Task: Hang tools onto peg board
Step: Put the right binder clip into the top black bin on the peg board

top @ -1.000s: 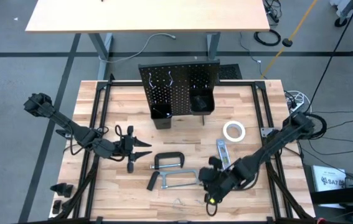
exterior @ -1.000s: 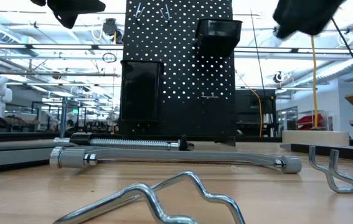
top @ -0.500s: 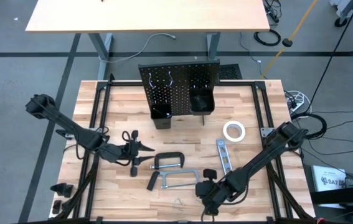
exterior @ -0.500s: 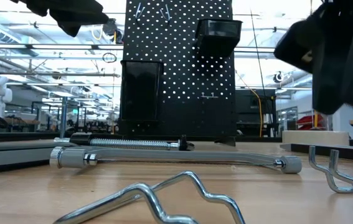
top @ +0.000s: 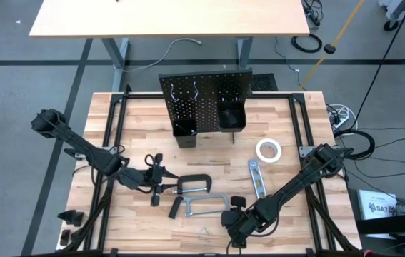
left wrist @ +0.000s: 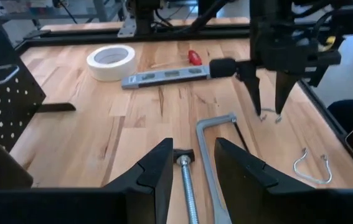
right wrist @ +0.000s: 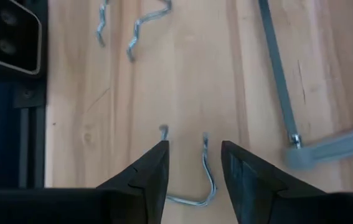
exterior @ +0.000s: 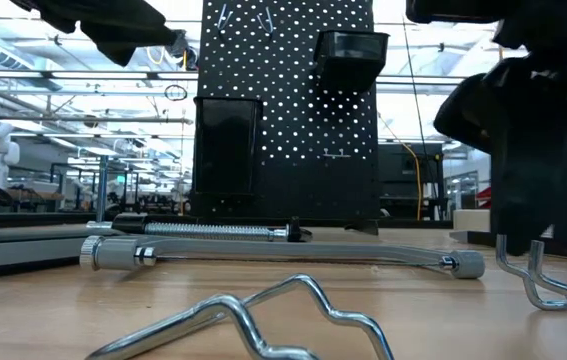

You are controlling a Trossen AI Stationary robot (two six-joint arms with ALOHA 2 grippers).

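Note:
The black peg board (top: 206,100) stands upright at the table's far middle. The black C-clamp (top: 196,184) lies flat on the table. My left gripper (top: 165,181) is open just left of it, its fingers on either side of the clamp's screw (left wrist: 185,180) without touching. The grey hacksaw (top: 203,205) lies near the clamp. My right gripper (top: 234,220) is open and points down over a bent wire hook (right wrist: 204,168) lying on the table. It also shows in the left wrist view (left wrist: 268,93).
The white tape roll (top: 268,150), the grey level (top: 257,178) and the red-handled tool (left wrist: 193,57) lie at the right. Small black blocks lie beside my left arm. Other loose wire hooks (right wrist: 132,25) (left wrist: 310,168) lie near the front edge.
My left gripper has gone toward the table's right and near edge, up to the C-clamp's screw end. My right gripper has gone toward the left and near edge and down, over the wire hook. No tool has moved.

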